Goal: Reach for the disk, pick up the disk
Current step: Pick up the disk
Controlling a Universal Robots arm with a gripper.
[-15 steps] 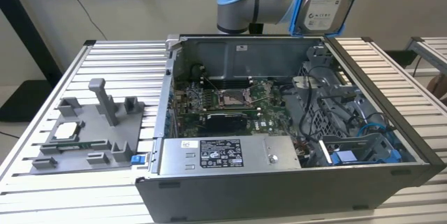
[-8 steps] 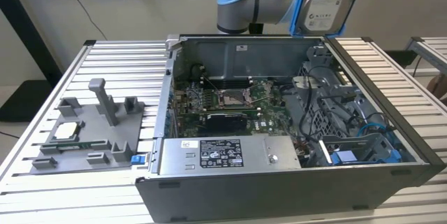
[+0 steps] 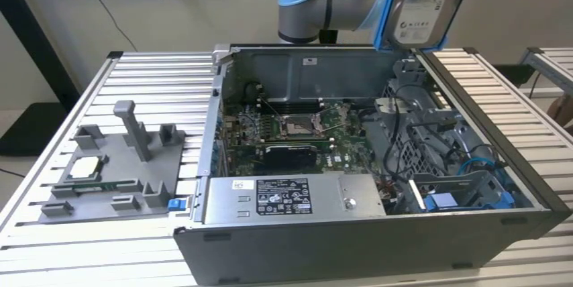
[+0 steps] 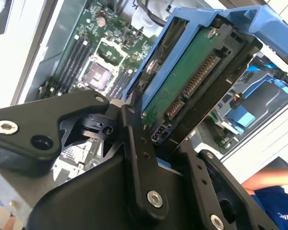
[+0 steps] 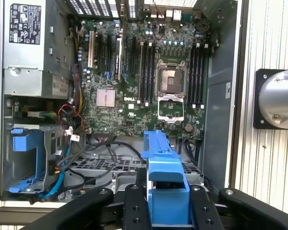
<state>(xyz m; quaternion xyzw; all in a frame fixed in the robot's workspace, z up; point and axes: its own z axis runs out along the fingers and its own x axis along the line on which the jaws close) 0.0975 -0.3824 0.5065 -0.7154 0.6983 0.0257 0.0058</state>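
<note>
while clamped by fingers (image 4: 134, 143), disk (image 4: 192, 76) aloft

Only DELL on the motherboard is clear enough to read word for word. The disk (image 3: 428, 2) carries a white label with dark print. The power supply (image 3: 296, 200) bears a white printed label, black in the first wrist view. The motherboard (image 5: 134, 81) has small white lettering. A person's blue sleeve (image 4: 273, 211) shows cut-off white letters

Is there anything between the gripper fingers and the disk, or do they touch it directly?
The disk's blue carrier lies between them. In the second wrist view the gripper has its black fingers on the carrier, shut on its connector end; no gap shows.
</note>
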